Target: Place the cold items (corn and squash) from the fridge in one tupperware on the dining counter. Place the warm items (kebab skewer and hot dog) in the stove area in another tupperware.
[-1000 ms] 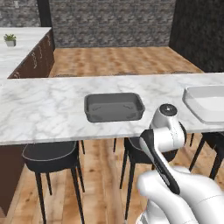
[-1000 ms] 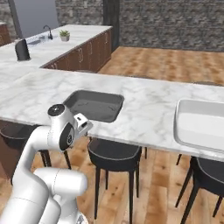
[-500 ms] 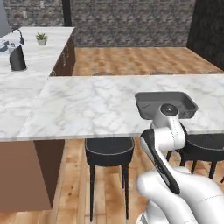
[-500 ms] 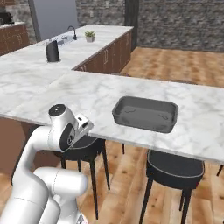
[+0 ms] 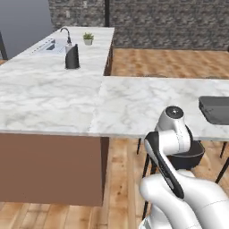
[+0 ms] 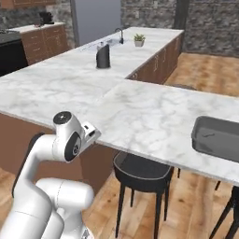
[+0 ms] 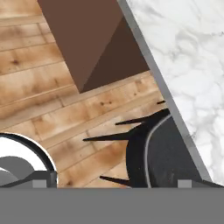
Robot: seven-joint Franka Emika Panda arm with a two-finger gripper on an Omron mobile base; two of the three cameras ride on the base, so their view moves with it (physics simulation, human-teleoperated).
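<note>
a: what's on the left?
b: in the left base view, a black jug point(image 5: 71, 56) at the upper left, on the counter by the sink.
a: and to the right?
b: a dark tupperware point(image 5: 216, 109) at the right edge, on the dining counter. a black stool point(image 6: 142, 171) sits under it.
a: the gripper?
b: its jaws are spread wide, holding nothing.

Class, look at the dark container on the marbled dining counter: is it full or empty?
Empty. The dark container on the dining counter shows only its bare grey floor in the right base view; no food lies inside it.
</note>
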